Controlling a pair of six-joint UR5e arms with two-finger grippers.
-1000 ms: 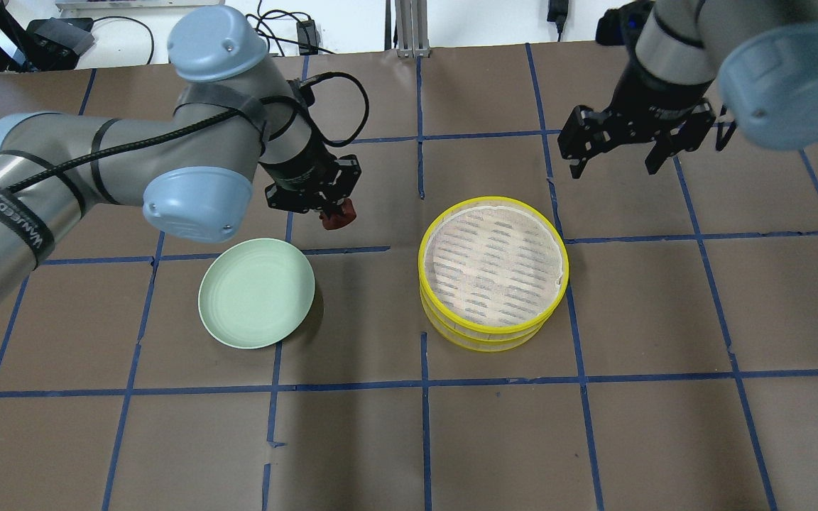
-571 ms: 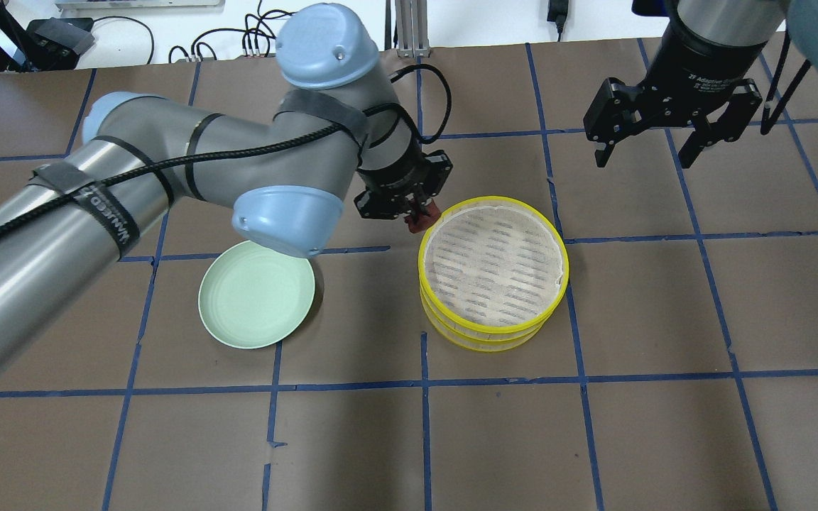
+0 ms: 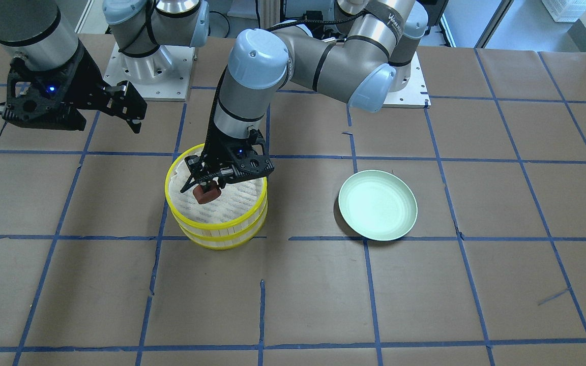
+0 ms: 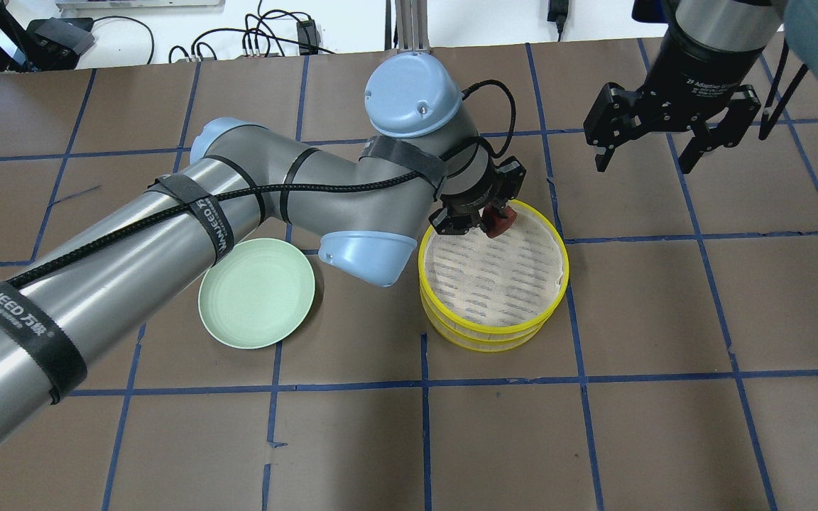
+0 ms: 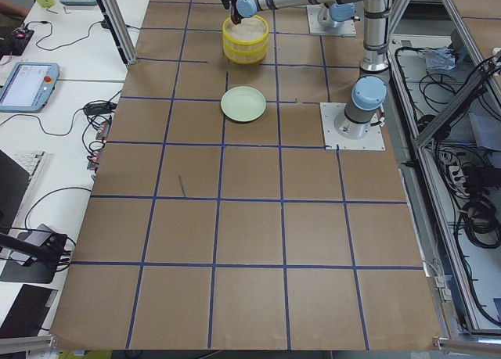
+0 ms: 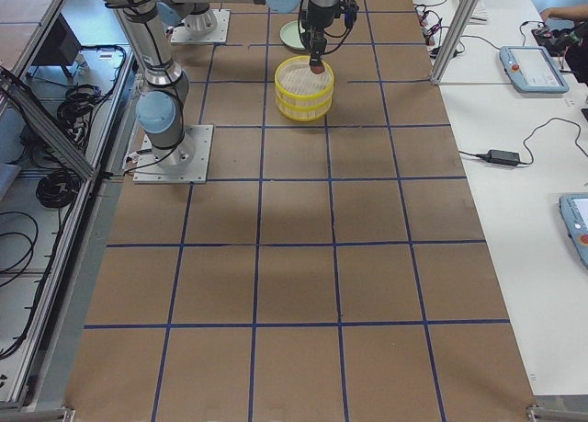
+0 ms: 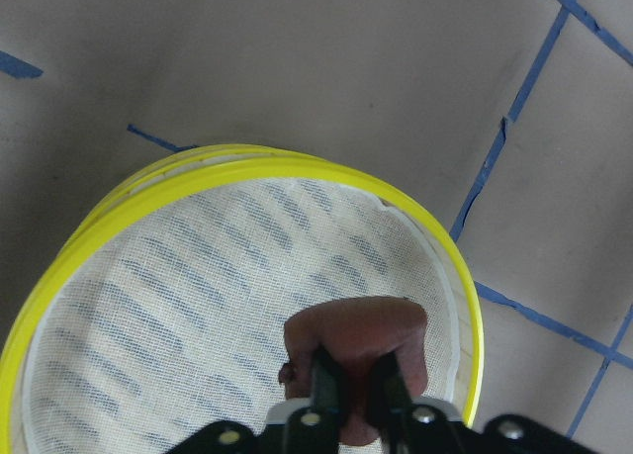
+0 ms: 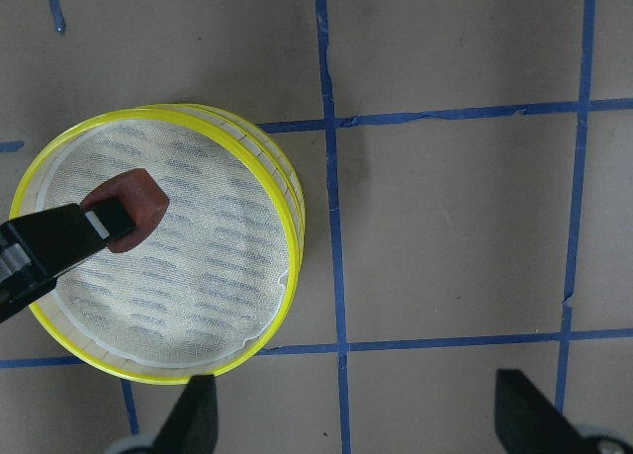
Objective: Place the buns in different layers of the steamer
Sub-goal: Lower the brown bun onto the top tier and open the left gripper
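Observation:
Two yellow-rimmed steamer layers [image 4: 494, 330] stand stacked in the middle of the table; the top one shows a bare white cloth floor [image 3: 232, 203]. My left gripper [image 4: 491, 220] is shut on the reddish-brown bun [image 4: 498, 222] and holds it just above the top layer's far edge. The bun also shows in the front view [image 3: 206, 194], the left wrist view [image 7: 361, 345] and the right wrist view [image 8: 138, 207]. My right gripper [image 4: 647, 160] is open and empty, high to the right of the stack. The white bun is not in view.
An empty pale green plate [image 4: 256, 292] lies left of the steamer stack in the overhead view, also seen in the front view [image 3: 377, 204]. The table is covered with brown paper and blue tape lines [image 4: 423, 383]. Cables lie beyond the far edge.
My left arm has carried the reddish-brown bun to the right, from near the plate to over the top steamer layer. My right gripper rose and shifted slightly right, still open.

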